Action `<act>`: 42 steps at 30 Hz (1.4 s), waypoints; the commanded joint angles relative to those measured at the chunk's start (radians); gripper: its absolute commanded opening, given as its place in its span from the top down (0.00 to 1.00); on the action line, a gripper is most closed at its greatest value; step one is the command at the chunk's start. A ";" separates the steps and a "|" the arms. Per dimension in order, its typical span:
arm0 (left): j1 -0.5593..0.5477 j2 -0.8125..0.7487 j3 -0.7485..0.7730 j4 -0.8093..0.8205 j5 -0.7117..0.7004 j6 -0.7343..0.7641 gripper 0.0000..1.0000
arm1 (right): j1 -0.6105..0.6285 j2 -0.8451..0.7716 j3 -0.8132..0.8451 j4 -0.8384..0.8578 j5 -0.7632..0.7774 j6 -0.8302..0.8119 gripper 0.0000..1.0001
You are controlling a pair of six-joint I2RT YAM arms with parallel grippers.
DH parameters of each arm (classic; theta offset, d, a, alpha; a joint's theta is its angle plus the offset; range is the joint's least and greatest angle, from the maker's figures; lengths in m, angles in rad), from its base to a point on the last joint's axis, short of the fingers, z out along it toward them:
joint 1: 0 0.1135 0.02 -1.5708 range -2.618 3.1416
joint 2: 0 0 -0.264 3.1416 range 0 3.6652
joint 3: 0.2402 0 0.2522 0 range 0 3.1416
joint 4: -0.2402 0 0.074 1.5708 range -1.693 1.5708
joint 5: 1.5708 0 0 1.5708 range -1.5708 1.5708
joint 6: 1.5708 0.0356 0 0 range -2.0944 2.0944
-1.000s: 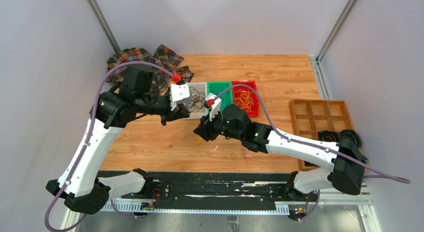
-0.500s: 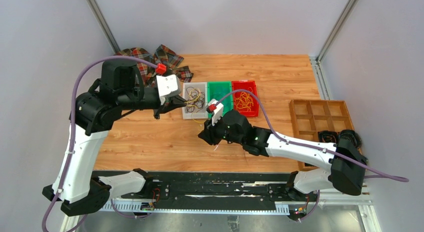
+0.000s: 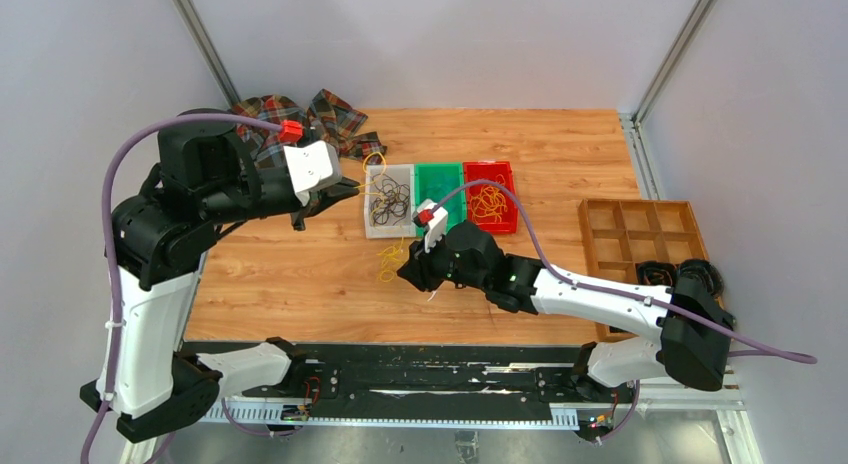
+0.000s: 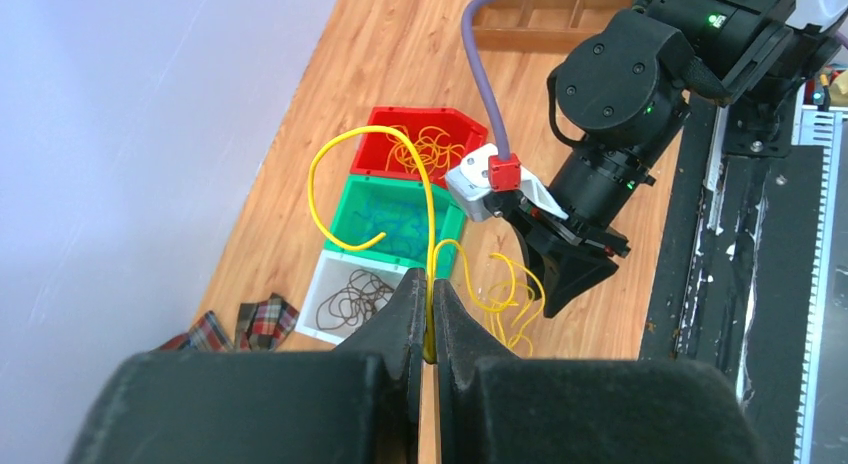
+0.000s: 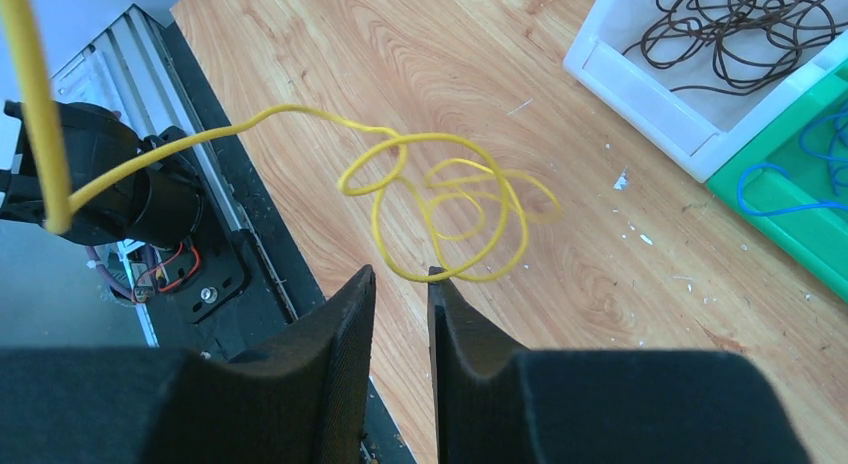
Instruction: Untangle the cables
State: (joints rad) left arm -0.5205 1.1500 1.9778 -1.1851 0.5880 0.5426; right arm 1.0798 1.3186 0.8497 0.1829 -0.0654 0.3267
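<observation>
Left wrist cam: our left tool is pinched tight on the yellow cable, held up off the counter; its loops lie at our right tool, which sits slightly apart.

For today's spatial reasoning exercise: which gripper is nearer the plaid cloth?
Left. The left gripper is just on the cloth's near side, beside the white bin; the right gripper is past the bin's near end, much farther off.

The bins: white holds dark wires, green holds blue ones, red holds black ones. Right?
Nearly. The red bin holds yellow wires, not black; the left wrist view shows it. The white bin does hold dark wires and the green bin blue ones.
</observation>
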 commanded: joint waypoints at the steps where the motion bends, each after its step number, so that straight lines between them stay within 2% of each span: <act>1: -0.006 0.001 0.003 -0.002 -0.022 0.004 0.99 | -0.006 -0.024 -0.014 0.006 0.025 0.013 0.73; 7: -0.006 -0.002 -0.023 -0.001 -0.022 0.012 1.00 | -0.011 -0.091 0.003 -0.032 0.040 -0.004 0.50; 11: -0.006 0.000 -0.023 -0.002 -0.021 0.017 1.00 | -0.011 -0.137 0.025 -0.031 -0.011 -0.007 0.28; 13: -0.006 -0.001 -0.029 -0.002 -0.018 0.016 0.99 | -0.009 -0.150 0.039 -0.031 -0.023 -0.003 0.26; 29: -0.006 -0.017 -0.066 -0.003 -0.010 0.028 1.00 | -0.009 -0.136 0.123 0.029 -0.145 0.048 0.26; 34: -0.006 -0.024 -0.085 -0.003 0.000 0.028 1.00 | -0.009 -0.103 0.158 0.020 -0.132 0.053 0.30; 39: -0.006 -0.026 -0.094 -0.003 0.006 0.028 0.99 | -0.009 -0.065 0.190 -0.020 -0.101 0.048 0.39; 42: -0.006 -0.024 -0.084 -0.003 -0.002 0.029 0.99 | -0.009 -0.072 0.189 -0.055 -0.048 0.021 0.36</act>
State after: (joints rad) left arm -0.5205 1.1404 1.8847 -1.1923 0.5762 0.5686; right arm 1.0771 1.2488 1.0073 0.1707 -0.1745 0.3733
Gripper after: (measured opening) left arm 0.043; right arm 0.617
